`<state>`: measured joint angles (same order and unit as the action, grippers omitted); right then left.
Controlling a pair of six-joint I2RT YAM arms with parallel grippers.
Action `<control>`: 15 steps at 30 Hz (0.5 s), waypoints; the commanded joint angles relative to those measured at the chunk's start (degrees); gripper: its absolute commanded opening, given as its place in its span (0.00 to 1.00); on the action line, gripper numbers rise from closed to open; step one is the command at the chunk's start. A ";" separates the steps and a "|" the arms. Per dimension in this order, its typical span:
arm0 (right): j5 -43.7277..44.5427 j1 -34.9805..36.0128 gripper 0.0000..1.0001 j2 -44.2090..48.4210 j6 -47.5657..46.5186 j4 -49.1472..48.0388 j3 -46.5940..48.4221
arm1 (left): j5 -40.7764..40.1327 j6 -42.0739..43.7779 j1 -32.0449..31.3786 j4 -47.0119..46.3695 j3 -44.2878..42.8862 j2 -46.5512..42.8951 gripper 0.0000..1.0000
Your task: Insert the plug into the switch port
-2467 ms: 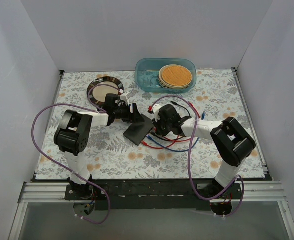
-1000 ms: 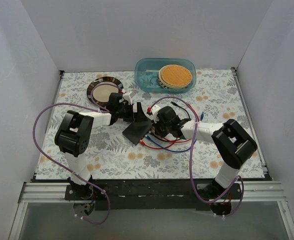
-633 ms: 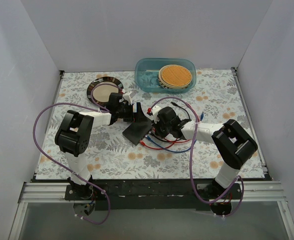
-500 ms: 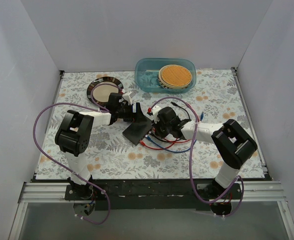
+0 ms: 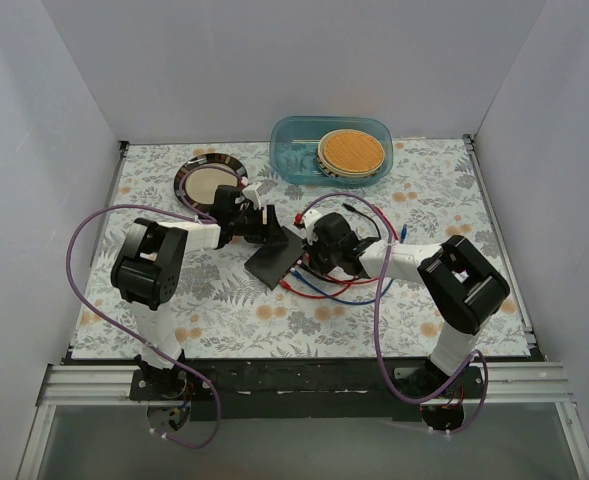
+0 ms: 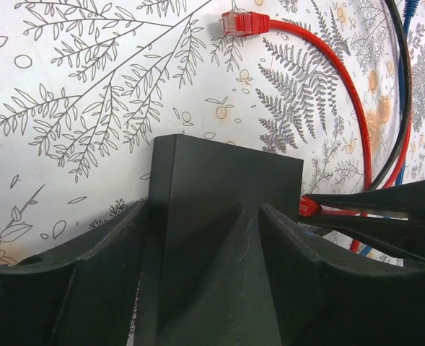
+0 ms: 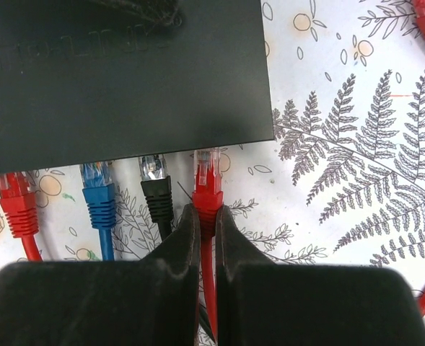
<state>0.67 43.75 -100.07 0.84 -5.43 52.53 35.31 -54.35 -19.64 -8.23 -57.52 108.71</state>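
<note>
Floral-print counter (image 5: 454,200), white walls around. Red plug (image 7: 206,194) sat near the counter's middle, its clear tip touching the near edge of the dark grey box (image 7: 118,72). The switch port itself was hidden, so insertion depth couldn't be told. Right tool (image 7: 205,216) was pinched nearly closed on the plug's red boot. Beside it, black plug (image 7: 154,187), blue plug (image 7: 99,194) and a second red plug (image 7: 14,198) were plugged into the same edge. Left tool (image 6: 205,238) was part open at the box's edge. Plate (image 5: 210,180) and tub (image 5: 331,150) stood toward the far edge.
</note>
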 commanded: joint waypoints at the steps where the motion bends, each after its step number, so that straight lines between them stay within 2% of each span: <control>1: 0.91 0.64 0.01 -1.53 2.15 -16.80 4.68 | 13.47 -1.90 -4.00 3.48 1.00 0.89 0.57; 9: -0.32 0.64 0.01 -2.32 3.73 -19.09 5.47 | 13.91 -1.55 -5.06 3.31 2.50 1.25 0.52; 15: -6.02 0.64 0.01 -2.76 3.56 -19.70 6.97 | 14.26 -1.29 -5.67 2.61 2.85 1.51 0.52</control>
<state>1.48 43.46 -101.16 3.07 -6.44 53.49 33.76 -52.49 -19.55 -10.85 -56.73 109.19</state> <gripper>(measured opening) 0.069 0.522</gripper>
